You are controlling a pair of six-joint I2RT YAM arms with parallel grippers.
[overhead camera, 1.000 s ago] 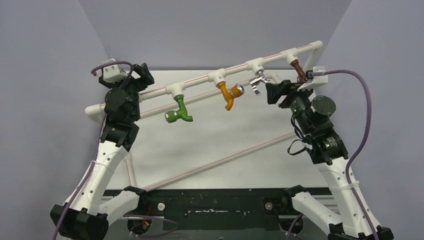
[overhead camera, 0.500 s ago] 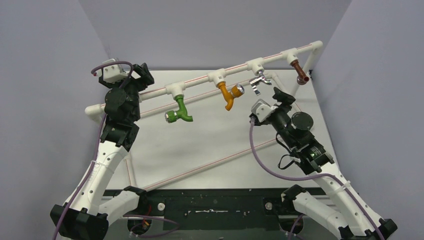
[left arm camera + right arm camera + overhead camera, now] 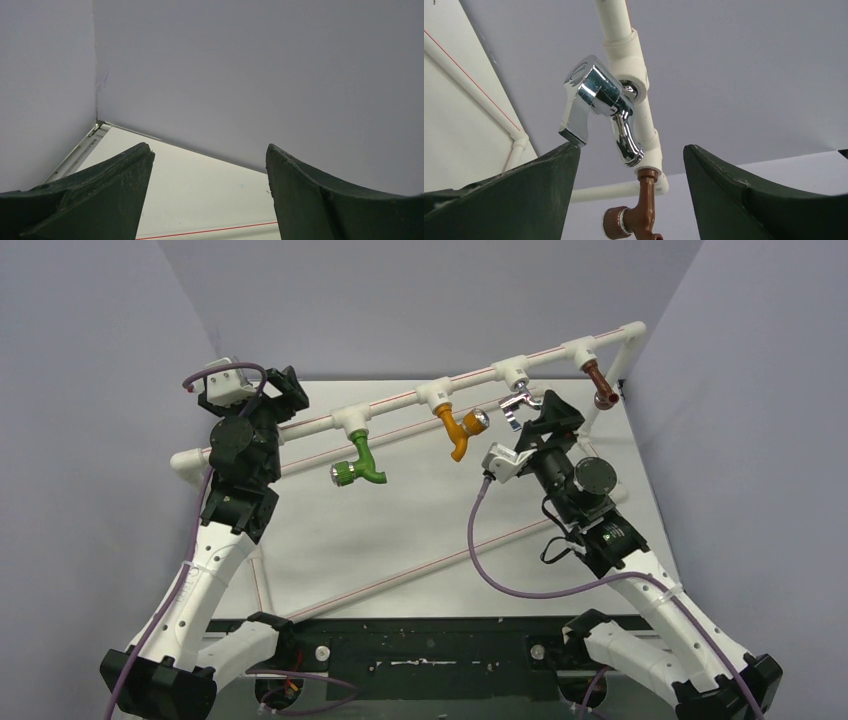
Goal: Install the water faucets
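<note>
Since a second ago, the right pincer (image 3: 553, 412) is being found shifted from the brown faucet (image 3: 601, 386) at the right end of the rail to just beside the chrome faucet (image 3: 517, 400), after a dip toward the table (image 3: 400, 530) half a second back. The left arm is being seen where it was.

Four faucets are being carried by the white pipe rail (image 3: 400, 400), which is running slantwise above the table. Each is being held in a tee fitting (image 3: 626, 65): from left to right, the green faucet (image 3: 360, 462), the orange faucet (image 3: 458, 432), the chrome one and the brown one, all hanging below the rail.

In the right wrist view, the right pincer (image 3: 629, 150) is being held wide apart with nothing clasped. The chrome faucet (image 3: 596, 105) is being framed above the gap between the dark fingers (image 3: 524, 200), its lever tip close to one finger; whether contact is being made cannot be told. The brown faucet (image 3: 634, 220) is being shown farther along the same pipe.

The left pincer (image 3: 285, 390) is being kept near the rail's left end. In its own view the left pincer (image 3: 207, 155) is being shown spread open and gripping nothing, with only wall and table beyond.
</note>
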